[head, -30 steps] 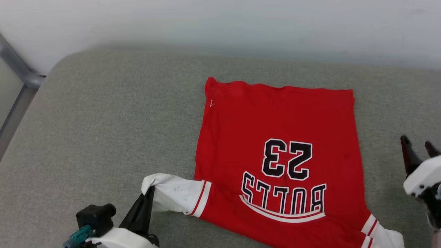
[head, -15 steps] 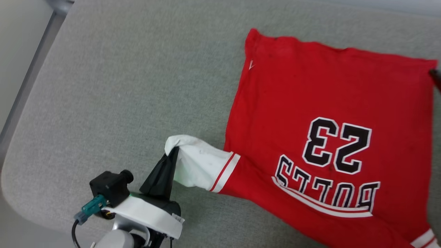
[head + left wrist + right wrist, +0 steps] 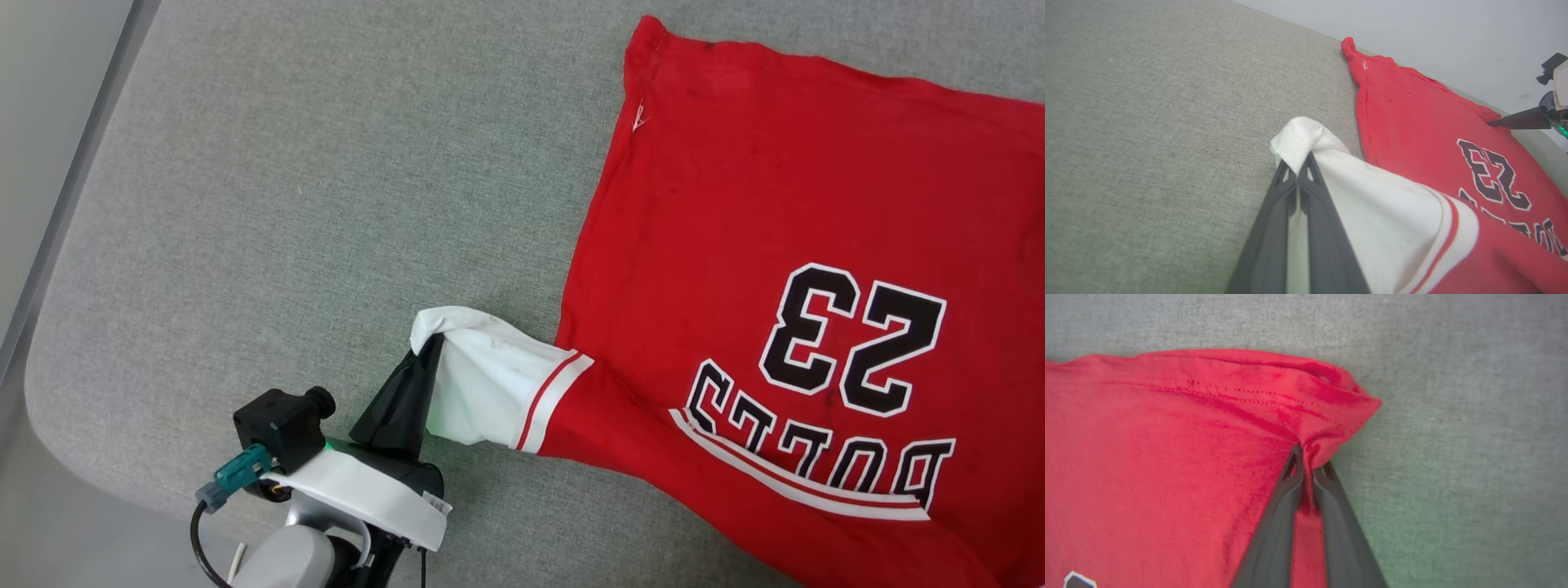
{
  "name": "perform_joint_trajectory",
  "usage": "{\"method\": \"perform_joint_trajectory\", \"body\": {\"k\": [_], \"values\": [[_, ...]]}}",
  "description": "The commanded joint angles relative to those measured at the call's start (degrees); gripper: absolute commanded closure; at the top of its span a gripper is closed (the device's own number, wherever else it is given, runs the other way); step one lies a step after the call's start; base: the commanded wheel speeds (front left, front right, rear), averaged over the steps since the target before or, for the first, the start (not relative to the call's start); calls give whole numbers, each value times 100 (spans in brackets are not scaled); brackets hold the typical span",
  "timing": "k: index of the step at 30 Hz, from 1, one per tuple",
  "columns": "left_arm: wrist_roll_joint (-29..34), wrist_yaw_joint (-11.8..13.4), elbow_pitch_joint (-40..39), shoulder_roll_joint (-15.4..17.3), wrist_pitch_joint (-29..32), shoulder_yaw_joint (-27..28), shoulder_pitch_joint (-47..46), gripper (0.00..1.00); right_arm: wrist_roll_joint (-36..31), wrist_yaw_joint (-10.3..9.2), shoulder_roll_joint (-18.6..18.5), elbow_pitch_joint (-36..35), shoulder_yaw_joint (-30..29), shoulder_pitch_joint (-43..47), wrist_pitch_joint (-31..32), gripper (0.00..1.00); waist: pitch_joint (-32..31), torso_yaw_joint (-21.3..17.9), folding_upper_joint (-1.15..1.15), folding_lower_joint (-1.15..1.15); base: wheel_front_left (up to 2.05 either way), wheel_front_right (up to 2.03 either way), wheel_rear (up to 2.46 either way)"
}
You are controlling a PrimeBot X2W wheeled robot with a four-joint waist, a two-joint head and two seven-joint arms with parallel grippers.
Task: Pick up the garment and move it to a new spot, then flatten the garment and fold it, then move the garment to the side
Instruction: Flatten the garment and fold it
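Your right gripper [image 3: 1307,454], free a second earlier, had pinched a hem corner [image 3: 1343,400] of the red Bulls jersey [image 3: 775,188]; your left gripper [image 3: 431,343] stayed clamped on its white sleeve [image 3: 490,384]. The jersey lay spread on the grey cushion [image 3: 286,204], seemingly ready for flattening.

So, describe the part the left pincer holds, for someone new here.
On the grey cushion lies the red garment. From its left edge a short sleeve sticks out, shut in the left pincer: white with red-striped trim, unlike the red body.
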Motion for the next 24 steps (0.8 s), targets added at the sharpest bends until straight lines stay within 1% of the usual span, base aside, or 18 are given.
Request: {"method": "perform_joint_trajectory", "body": {"k": [1,5,8,10,13,17,24], "values": [[31,-12,36,-7,-42,22,-41,100,-67,-6,191,189,-3,407,150,100,-53,-19,0,0,0,0,0],[1,32,170,36,-36,56,76,100,-59,-6,-6,-184,86,402,-10,100,-321,-125,0,0,0,0,0],[-45,82,246,98,-7,95,170,100,32,-7,-243,-533,227,541,-69,100,-589,-248,0,0,0,0,0],[-78,142,281,136,23,133,277,100,155,-7,-351,-764,324,732,-75,100,-766,-364,0,0,0,0,0],[-137,230,335,222,53,198,461,100,378,-7,-478,-1129,422,1270,-40,100,-1084,-580,0,0,0,0,0],[-213,327,427,352,162,246,725,100,673,-6,-505,-1746,428,2132,75,100,-1484,-873,0,0,0,0,0],[-380,554,421,570,383,354,1228,100,1038,-6,-197,-2985,360,4019,216,100,-2050,-1381,0,0,0,0,0]]}}
